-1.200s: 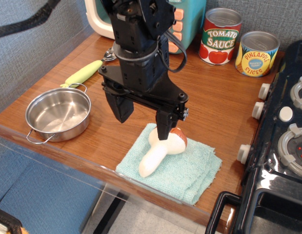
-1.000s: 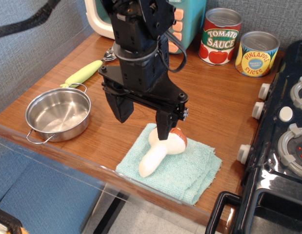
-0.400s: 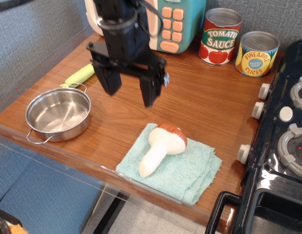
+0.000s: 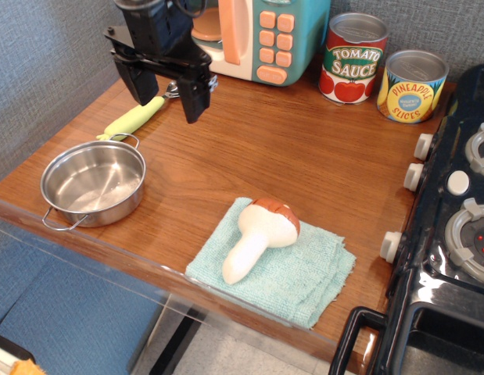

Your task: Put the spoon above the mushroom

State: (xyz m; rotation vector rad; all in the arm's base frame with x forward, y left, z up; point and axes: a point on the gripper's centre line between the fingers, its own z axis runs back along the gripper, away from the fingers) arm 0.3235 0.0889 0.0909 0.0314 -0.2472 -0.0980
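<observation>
The mushroom (image 4: 259,237) lies on a teal cloth (image 4: 292,273) near the table's front edge, cream stem toward the front left, reddish-brown cap at the back right. The spoon (image 4: 135,117) lies at the back left of the table, its pale yellow-green handle pointing front left; its silver bowl (image 4: 173,91) is partly hidden behind the gripper. My black gripper (image 4: 166,95) hangs open and empty above the table, still short of the spoon, in front of it and to its right. It is far from the mushroom.
A steel pan (image 4: 94,182) sits at the front left, just in front of the spoon handle. A toy microwave (image 4: 257,35) stands at the back, with a tomato sauce can (image 4: 353,58) and a pineapple can (image 4: 412,86) to its right. A toy stove (image 4: 453,226) fills the right side.
My gripper has moved from right above the mushroom to the back left and now nears the spoon but is not yet over it. It stays open. The mushroom and spoon have not moved.
</observation>
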